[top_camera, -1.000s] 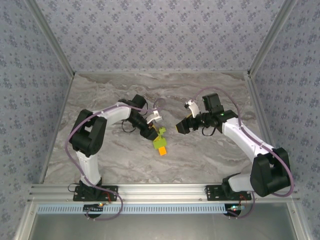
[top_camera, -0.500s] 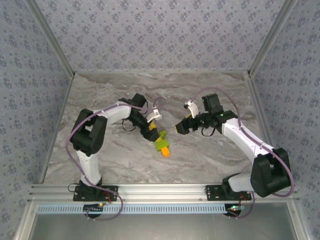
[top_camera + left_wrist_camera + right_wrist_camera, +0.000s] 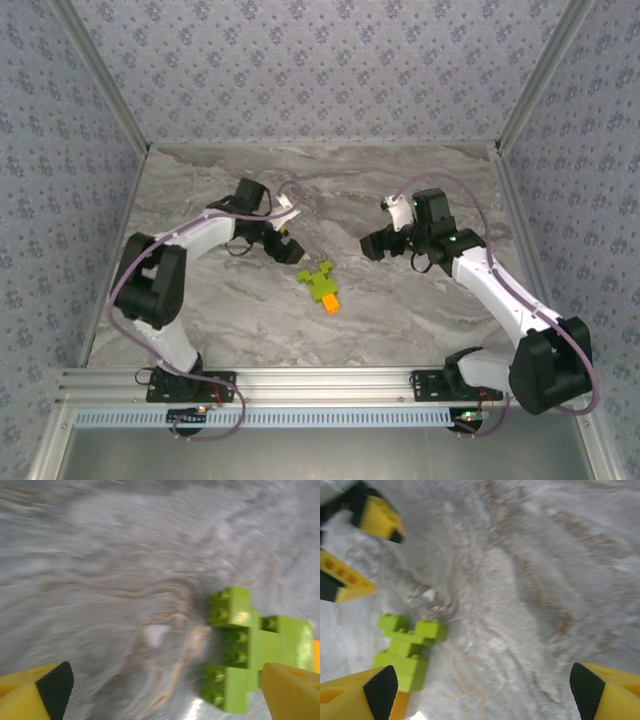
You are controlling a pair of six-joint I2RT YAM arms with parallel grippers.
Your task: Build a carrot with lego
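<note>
The carrot (image 3: 322, 285) lies flat on the marble table (image 3: 420, 320), with lime-green lego bricks branching at one end and an orange brick (image 3: 331, 302) at the tip. My left gripper (image 3: 288, 243) is up and left of it, open and empty. In the left wrist view the green bricks (image 3: 252, 647) lie on the table just ahead of the right yellow finger (image 3: 292, 692), apart from it. My right gripper (image 3: 375, 241) hangs to the carrot's right, open and empty. Its wrist view has the carrot (image 3: 407, 652) at the lower left, by the left finger (image 3: 355, 695).
Patterned walls close in the table on three sides, and a metal rail (image 3: 330, 380) with both arm bases runs along the near edge. The left gripper's yellow fingers (image 3: 377, 515) appear at the top left of the right wrist view.
My left gripper has opened and let go of the carrot, then drawn back up and to the left. The carrot now rests on the table. The right gripper has backed off slightly and widened.
</note>
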